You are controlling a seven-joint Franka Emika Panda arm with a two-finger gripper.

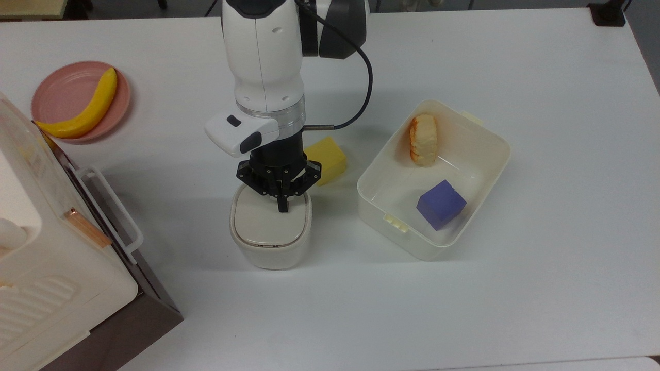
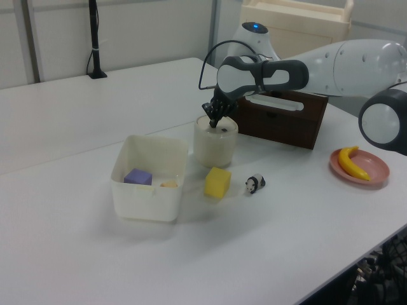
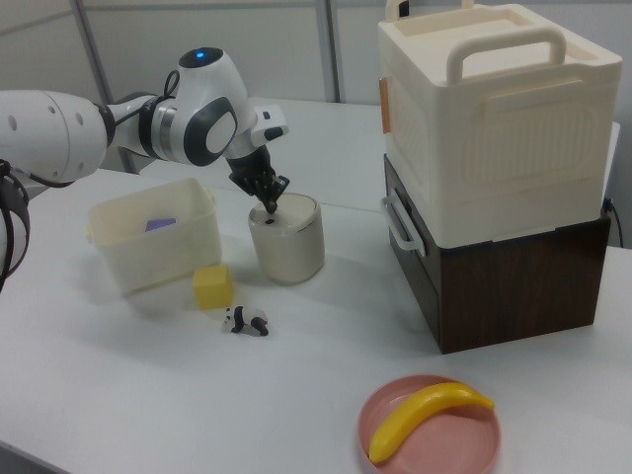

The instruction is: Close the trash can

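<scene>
Claw: the claw (image 1: 282, 207) points down on the lid (image 1: 268, 222) of the trash can (image 1: 270, 250); its two fingers are pressed together into one black tip, closed, with nothing between them. The tip touches the lid near the lid's edge that faces the yellow block. In the left view the claw (image 2: 220, 125) stands on top of the can, and in the right view the claw (image 3: 271, 209) does the same.
Trash can: it stands upright on the table (image 1: 515, 62), about in the middle of the table in the top view. The lid lies flat on the rim, so the can looks shut. In the left view the trash can (image 2: 215, 147) is just beside the tub; in the right view the trash can (image 3: 287, 247) is between the tub and the big appliance.
Yellow block: the yellow block (image 1: 327, 157) lies on the table just beside the can, partly behind the arm in the top view.
Tub: the cream tub (image 1: 484, 136) is near the can, toward the top view's right. Inside are a purple cube (image 1: 441, 203) and a piece of bread (image 1: 423, 139), apart from each other.
Toy: a small panda toy (image 3: 245, 321) lies on the table near the yellow block (image 3: 212, 286).
Plate: a pink plate (image 1: 62, 85) near the top view's upper left corner carries a banana (image 1: 85, 108).
Appliance: a big white appliance (image 3: 494, 128) sits on a brown box (image 3: 513, 281) at the table's edge, at the top view's left.
</scene>
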